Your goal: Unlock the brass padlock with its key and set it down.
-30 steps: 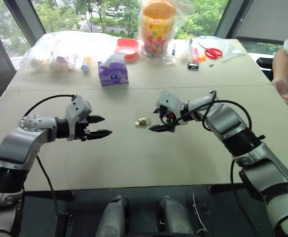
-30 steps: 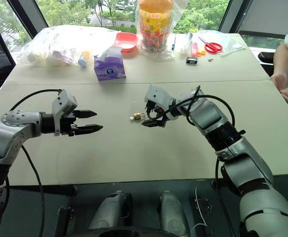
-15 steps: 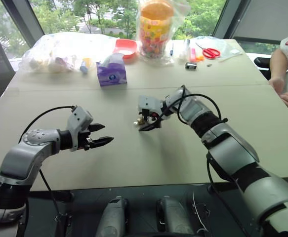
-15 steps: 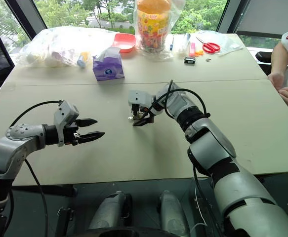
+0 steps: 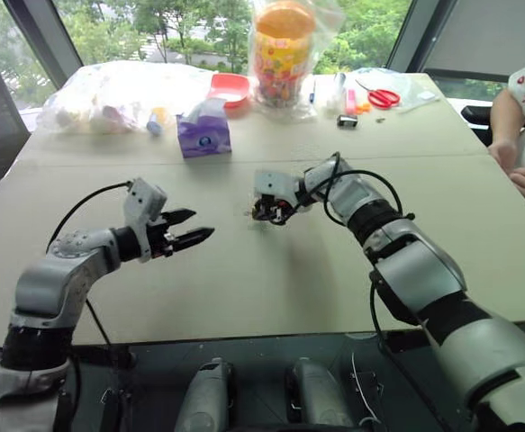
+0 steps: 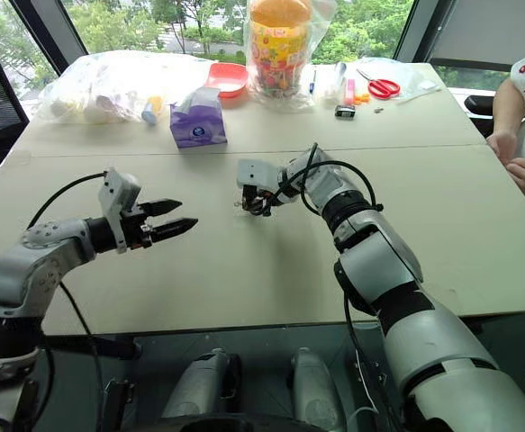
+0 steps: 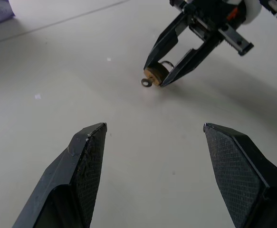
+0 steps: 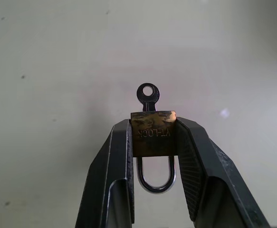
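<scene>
The brass padlock (image 8: pixel 153 133) is sitting pinched by its narrow sides in the right claw (image 8: pixel 153 142), just above the counter (image 5: pixel 271 279), the key (image 8: pixel 148 94) sticking out of its base. It is looking light, rigid and slick, so the key's head seems the part to turn. The left claw (image 7: pixel 152 156) is hanging spread wide and empty nearby.

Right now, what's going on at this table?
The robot's right claw is shut on the brass padlock just over the table, with the key sticking out of the lock's body. The left claw hangs open nearby, pointing toward the lock. The shackle looks closed.
</scene>
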Motion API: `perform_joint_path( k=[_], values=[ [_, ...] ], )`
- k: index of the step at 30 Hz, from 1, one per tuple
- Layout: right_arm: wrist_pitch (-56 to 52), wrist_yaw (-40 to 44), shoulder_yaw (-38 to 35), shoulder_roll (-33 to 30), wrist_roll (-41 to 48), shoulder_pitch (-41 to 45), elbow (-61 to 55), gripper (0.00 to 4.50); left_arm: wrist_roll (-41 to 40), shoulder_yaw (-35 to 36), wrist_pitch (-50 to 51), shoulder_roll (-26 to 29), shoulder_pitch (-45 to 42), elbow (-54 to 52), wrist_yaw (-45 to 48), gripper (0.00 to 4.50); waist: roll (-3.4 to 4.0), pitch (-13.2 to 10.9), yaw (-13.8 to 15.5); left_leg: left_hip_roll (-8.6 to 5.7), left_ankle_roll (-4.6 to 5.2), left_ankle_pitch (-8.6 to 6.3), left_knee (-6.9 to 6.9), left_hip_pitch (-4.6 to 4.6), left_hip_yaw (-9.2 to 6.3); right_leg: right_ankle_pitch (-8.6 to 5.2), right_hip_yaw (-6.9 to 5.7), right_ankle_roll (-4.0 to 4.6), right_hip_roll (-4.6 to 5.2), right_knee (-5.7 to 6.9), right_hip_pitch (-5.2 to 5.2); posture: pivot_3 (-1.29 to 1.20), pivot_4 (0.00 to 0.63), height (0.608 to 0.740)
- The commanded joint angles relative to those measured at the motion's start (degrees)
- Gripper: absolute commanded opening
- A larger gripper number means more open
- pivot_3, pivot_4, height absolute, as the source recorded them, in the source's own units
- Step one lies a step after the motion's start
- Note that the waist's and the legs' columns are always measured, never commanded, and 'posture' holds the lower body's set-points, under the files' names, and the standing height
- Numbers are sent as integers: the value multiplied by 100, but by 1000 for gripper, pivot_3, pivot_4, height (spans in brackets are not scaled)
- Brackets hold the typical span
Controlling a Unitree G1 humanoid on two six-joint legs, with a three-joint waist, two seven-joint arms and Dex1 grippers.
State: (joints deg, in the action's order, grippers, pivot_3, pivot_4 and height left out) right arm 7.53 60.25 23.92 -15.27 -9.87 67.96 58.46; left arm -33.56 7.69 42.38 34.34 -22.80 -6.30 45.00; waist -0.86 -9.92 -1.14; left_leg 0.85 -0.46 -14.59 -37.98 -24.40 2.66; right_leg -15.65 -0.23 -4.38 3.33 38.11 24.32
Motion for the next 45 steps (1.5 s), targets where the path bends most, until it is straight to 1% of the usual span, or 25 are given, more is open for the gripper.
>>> perform_joint_path(
  k=[1, 3, 5, 8, 9, 10, 13, 21, 32, 33, 39, 45],
  values=[
    [162, -295, -342, -305, 59, -289, -1624, 701, -505, 423, 17, -321, -488, 724, 136, 3413, 0, 0, 3, 0, 0, 0, 1, -8, 1, 0, -1, -1, -1, 1, 9, 0, 150, 740],
    [-139, -408, -433, -398, 48, -575, -2415, 701, -662, 488, 81, -487, -795, 1098, 207, 3413, 0, 0, 5, 1, 0, 0, 3, -9, 3, 1, -6, -2, -2, 3, 10, 0, 150, 740],
    [-438, -451, -459, -448, 36, -786, -2959, 701, -595, 368, 56, -508, -966, 1321, 370, 3413, 0, 0, -26, 4, 2, -1, 3, -8, 12, 1, -7, -2, -6, 2, 11, 0, 150, 740],
    [-808, -531, -457, -478, -17, -1039, -3660, 661, -502, 184, -76, -625, -1315, 1737, 633, 2525, 0, 0, 2, 6, 4, 0, 1, -8, 16, 1, -8, -3, -10, 3, 11, 0, 150, 740],
    [-913, -554, -454, -473, -28, -1084, -3804, 661, -498, 151, -81, -653, -1414, 1832, 714, 2061, -1, 0, 7, 5, 5, 0, 1, -8, 16, 1, -8, -3, -11, 3, 11, 0, 150, 740],
    [-984, -575, -449, -475, -43, -1118, -3907, 661, -468, 112, -89, -676, -1494, 1907, 775, 1693, -1, 0, 12, 5, 5, 0, -4, -8, 16, 1, -8, -3, -12, 6, 10, 0, 150, 740],
    [-1090, -630, -423, -505, -108, -1182, -4100, 661, -300, -30, -175, -718, -1662, 2119, 888, 257, -1, 0, 14, 4, 9, 2, -12, -7, 16, 2, -8, -5, -14, 9, 6, 0, 150, 740],
    [-1291, -635, -396, -514, -136, -1243, -4372, 661, -54, -143, -431, -811, -1818, 2537, 1055, 257, -2, 0, 16, 4, 12, 2, -13, -7, 16, 3, -7, -6, -18, 8, 4, 0, 150, 740],
    [-1404, -644, -329, -499, -119, -1289, -4528, 661, 50, -170, -543, -934, -1914, 2690, 1145, 257, -2, 0, 15, 5, 12, 2, -13, -7, 15, 3, -7, -6, -22, 8, 4, 0, 150, 740],
    [-1413, -641, -328, -499, -114, -1293, -4542, 661, 77, -181, -562, -934, -1914, 2691, 1144, 116, -2, 0, 16, 5, 12, 2, -13, -7, 15, 3, -7, -6, -22, 8, 4, 0, 150, 740],
    [-1432, -657, -339, -490, -102, -1273, -4548, 661, 438, -481, -843, -800, -1826, 2614, 1367, 116, -2, 0, 16, 7, 12, 2, -13, -7, 15, 3, -5, -6, -37, 8, 4, 0, 150, 740],
    [-1439, -711, -375, -486, -95, -1215, -4462, 661, 993, -899, -1542, -608, -1556, 2224, 1562, 116, -2, 0, 18, 8, 12, 2, -13, -7, 15, 3, -4, -6, -38, 7, 4, 0, 150, 740]
  ],
)
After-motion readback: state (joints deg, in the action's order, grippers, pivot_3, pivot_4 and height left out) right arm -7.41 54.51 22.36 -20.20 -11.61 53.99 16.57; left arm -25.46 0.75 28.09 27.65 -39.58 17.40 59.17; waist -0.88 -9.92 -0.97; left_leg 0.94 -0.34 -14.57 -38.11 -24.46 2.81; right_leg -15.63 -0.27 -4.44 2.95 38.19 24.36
